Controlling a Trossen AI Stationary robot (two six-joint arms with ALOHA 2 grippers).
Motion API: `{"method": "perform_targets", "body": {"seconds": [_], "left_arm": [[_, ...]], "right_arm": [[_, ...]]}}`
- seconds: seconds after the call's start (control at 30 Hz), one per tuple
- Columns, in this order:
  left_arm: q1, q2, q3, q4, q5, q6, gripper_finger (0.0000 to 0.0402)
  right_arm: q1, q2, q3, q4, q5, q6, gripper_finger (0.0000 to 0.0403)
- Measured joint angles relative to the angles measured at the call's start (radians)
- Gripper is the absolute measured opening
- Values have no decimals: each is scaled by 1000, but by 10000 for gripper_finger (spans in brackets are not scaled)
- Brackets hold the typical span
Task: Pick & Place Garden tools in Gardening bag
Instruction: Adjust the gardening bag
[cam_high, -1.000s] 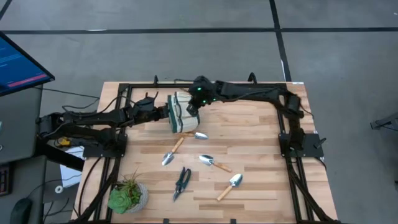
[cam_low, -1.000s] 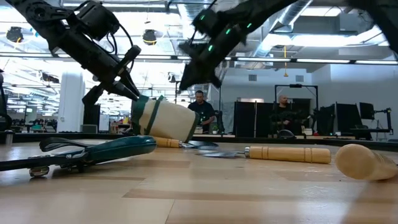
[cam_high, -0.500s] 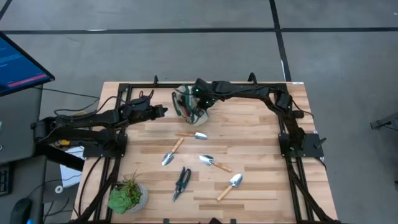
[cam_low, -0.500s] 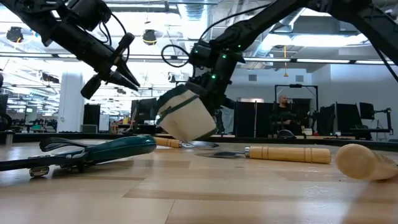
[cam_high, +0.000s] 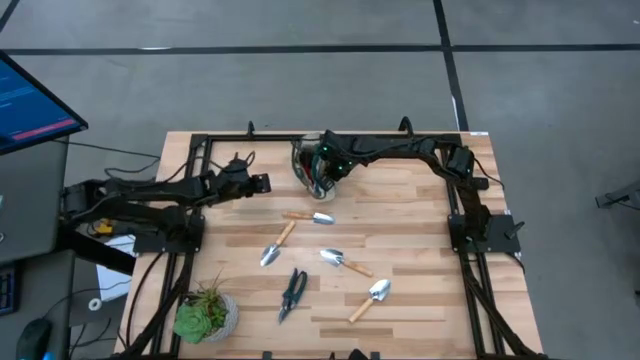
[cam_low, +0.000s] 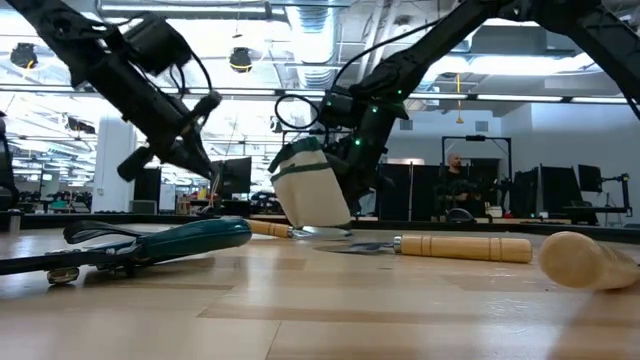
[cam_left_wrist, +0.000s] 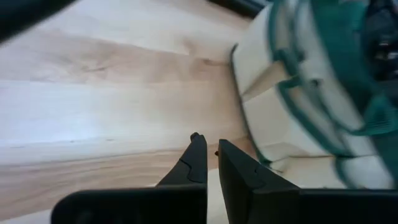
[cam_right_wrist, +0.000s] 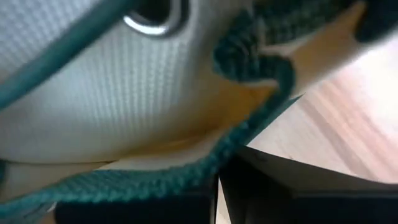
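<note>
The small cream and dark green cloth bag (cam_high: 312, 170) is at the far middle of the light wooden table (cam_high: 400, 210). In the low view it (cam_low: 312, 188) leans a little, with only its bottom corner near the wood. The right gripper (cam_high: 328, 172) is at the bag and holds its top edge. In the right wrist view its two dark fingers (cam_right_wrist: 273, 180) are pressed together on the green trim of the bag (cam_right_wrist: 124, 99).

The left gripper (cam_high: 262, 182) is to the left of the bag, a small gap away, not touching it. In the left wrist view its fingers (cam_left_wrist: 198, 160) are almost together with nothing between them, and the bag (cam_left_wrist: 298, 93) sits just ahead.

The tools all lie on the table, outside the bag. A silver trowel with a light wooden handle (cam_high: 310, 216) lies just in front of the bag. A second silver tool with a wooden handle (cam_high: 277, 243) is nearer and a bit to the left. A third (cam_high: 345, 262) is near the middle, and a fourth (cam_high: 368, 298) is nearer and to the right. The dark-handled garden shears (cam_high: 291, 293) lie near the front edge, in the middle. In the low view the shears (cam_low: 140, 245) are close by on the left.

A green plant in a round pot (cam_high: 205, 315) stands at the near left corner.
</note>
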Motion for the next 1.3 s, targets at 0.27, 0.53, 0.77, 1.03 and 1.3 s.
{"method": "perform_targets", "body": {"seconds": [0.27,0.53,0.77,1.03,1.3], "left_arm": [[1,175,0,327,-8,6,1],[50,323,-1,456,-7,5,1],[115,389,55,547,-2,35,1],[137,481,212,550,119,141,1],[125,491,253,543,147,166,1]], "right_arm": [[-5,2,-3,64,-78,81,0],[9,1,-3,61,-79,83,0],[25,-90,-4,32,-97,77,0],[42,-279,-3,-37,24,30,0],[33,-354,-1,70,35,-4,0]]}}
